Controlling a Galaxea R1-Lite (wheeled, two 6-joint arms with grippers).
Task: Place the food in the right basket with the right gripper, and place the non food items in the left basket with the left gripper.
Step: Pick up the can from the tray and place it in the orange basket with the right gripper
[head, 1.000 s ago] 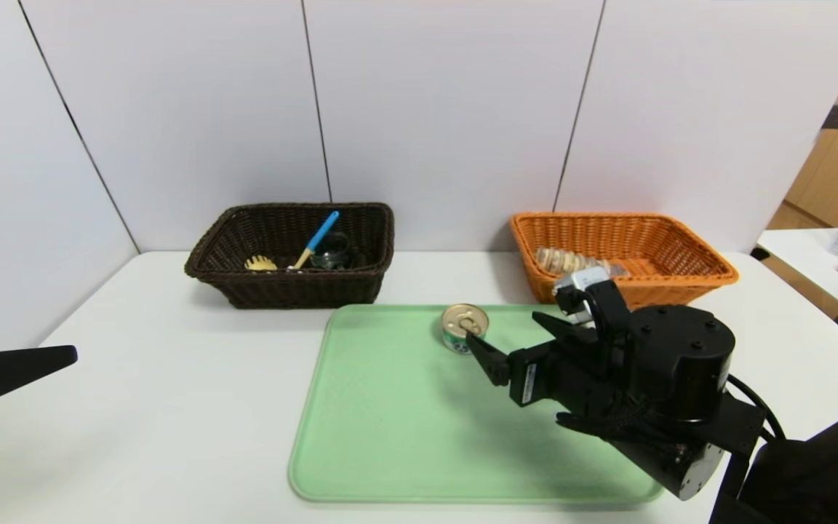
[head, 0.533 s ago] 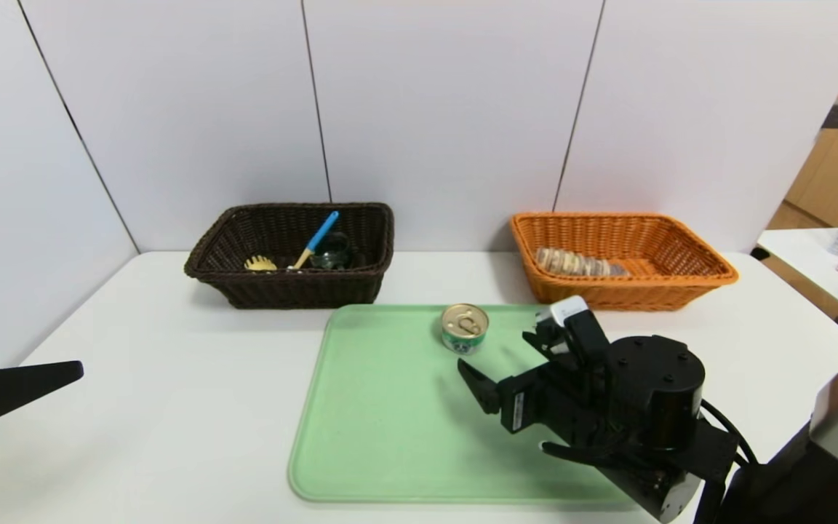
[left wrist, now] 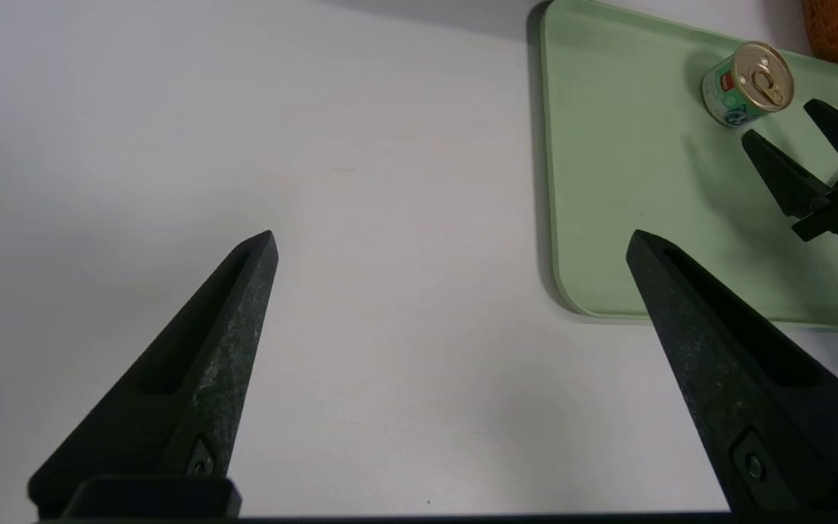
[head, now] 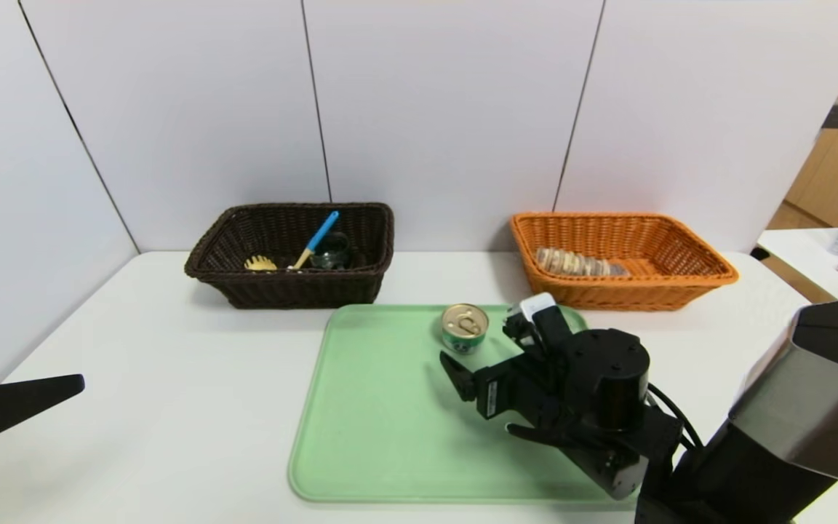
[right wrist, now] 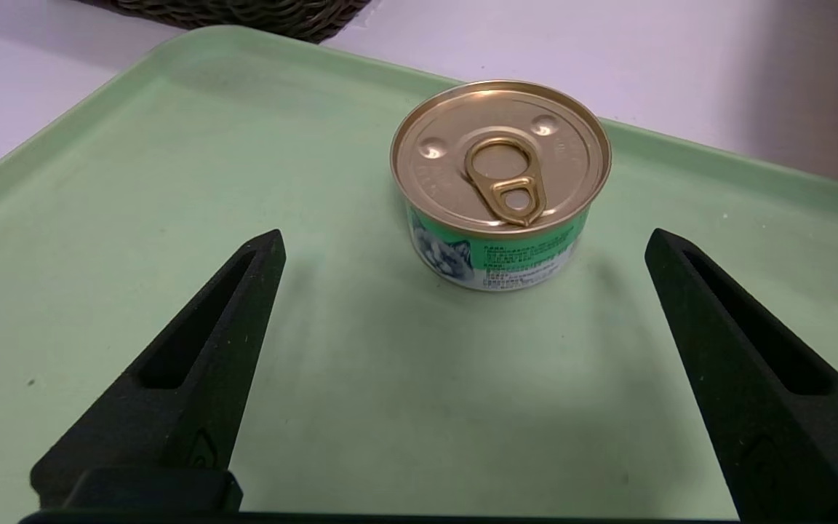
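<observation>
Fingers (right wrist: 222, 335) of the right gripper (right wrist: 463, 244) spread wide, near the tin (right wrist: 500, 182).

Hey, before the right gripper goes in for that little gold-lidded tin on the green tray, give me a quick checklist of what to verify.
1. Right gripper open wide enough for the tin: ok.
2. Small round tin with gold pull-tab lid and green label upright on the pale green plastic tray: ok.
3. Tin centred ahead of the gap between the fingers: ok.
4. Fingers touching the tin: not ok, still short of it.
5. Orange-tan woven wicker basket has room beside the striped bread loaf: ok.
6. Left gripper parked over bare table, clear of the tray: ok.
</observation>
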